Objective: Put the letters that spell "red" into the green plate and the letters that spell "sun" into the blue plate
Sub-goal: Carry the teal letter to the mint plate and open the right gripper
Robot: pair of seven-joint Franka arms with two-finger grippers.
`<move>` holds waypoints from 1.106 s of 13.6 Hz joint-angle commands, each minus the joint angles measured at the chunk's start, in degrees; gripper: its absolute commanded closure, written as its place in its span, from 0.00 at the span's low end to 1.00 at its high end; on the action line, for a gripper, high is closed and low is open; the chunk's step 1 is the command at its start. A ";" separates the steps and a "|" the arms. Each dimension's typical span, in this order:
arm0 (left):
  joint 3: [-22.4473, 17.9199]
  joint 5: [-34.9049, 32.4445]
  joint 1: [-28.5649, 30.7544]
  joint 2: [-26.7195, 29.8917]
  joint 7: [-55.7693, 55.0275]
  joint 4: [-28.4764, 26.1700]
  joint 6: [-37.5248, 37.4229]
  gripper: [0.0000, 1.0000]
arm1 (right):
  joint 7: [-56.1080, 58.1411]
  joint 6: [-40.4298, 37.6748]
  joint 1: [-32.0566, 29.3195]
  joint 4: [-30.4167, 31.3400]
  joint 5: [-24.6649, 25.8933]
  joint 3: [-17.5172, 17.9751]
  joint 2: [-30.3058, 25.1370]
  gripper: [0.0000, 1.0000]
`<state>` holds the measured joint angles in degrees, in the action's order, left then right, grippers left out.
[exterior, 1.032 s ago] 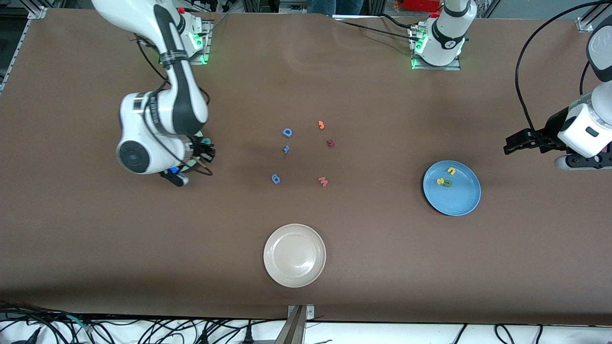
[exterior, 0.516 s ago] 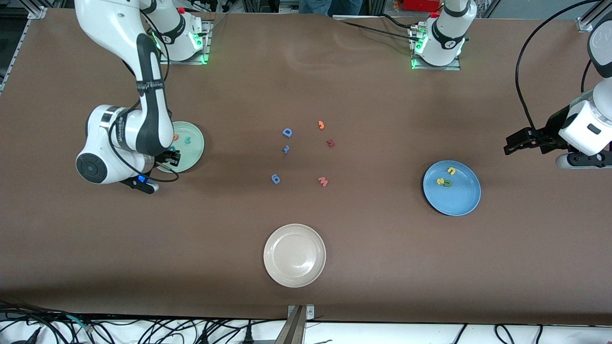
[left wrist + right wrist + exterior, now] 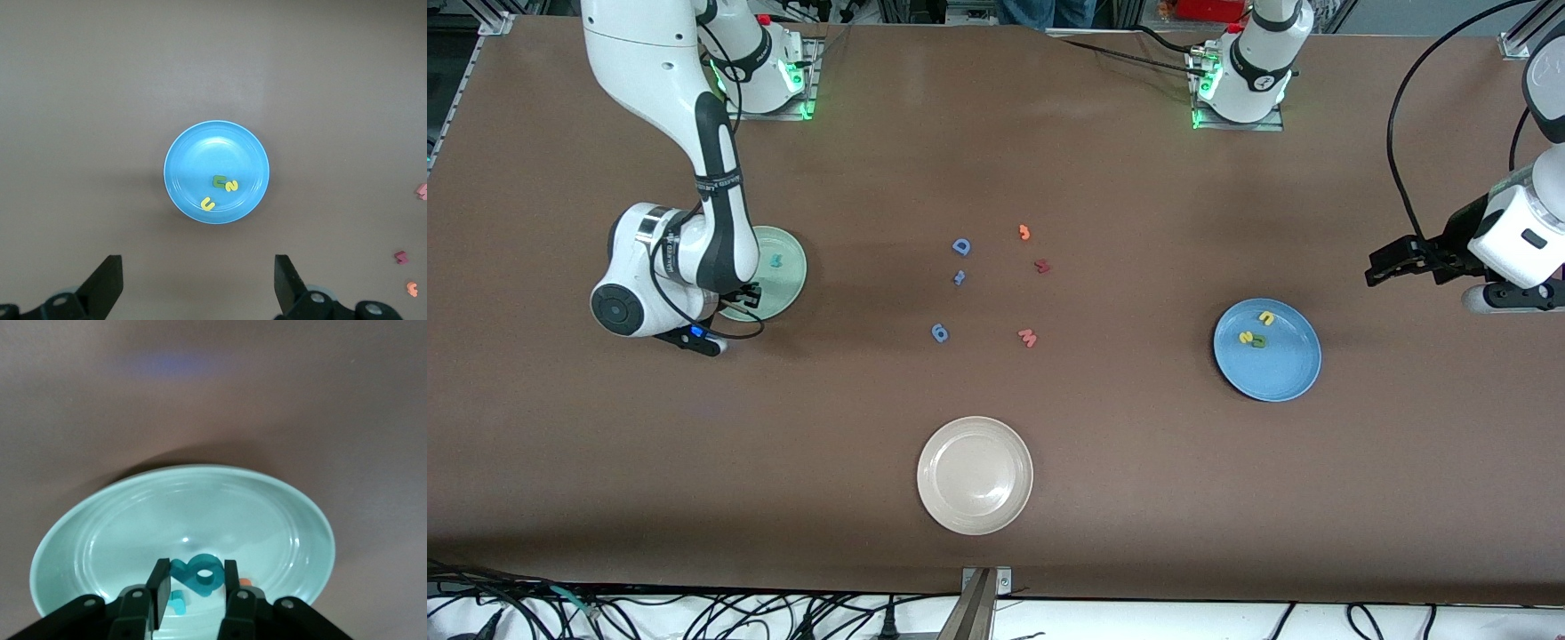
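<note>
teal "d" (image 3: 199,576) gripped by right hand (image 3: 193,592) over green plate (image 3: 293,540); left hand (image 3: 197,287) held open over table (image 3: 80,100), waiting.

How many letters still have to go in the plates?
Seven. The blue plate already holds the yellow "s", yellow "u" and olive-green "n". The green plate has the teal "r" and an orange letter. The right gripper, over that plate, has its jaws shut on the teal "d", not yet dropped. The left gripper waits open above the blue plate.
</note>
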<state>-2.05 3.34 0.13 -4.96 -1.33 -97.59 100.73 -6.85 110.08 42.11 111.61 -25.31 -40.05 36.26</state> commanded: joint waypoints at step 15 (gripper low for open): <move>-0.23 0.79 0.05 -0.13 -0.34 1.09 -1.23 0.00 | 4.12 -20.93 -0.37 -17.27 -2.73 -8.89 -2.07 0.01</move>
<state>-2.21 3.34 0.17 -4.97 -1.58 -97.54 100.59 -3.55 94.44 41.91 100.15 -27.97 -46.98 34.41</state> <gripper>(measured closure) 0.000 0.013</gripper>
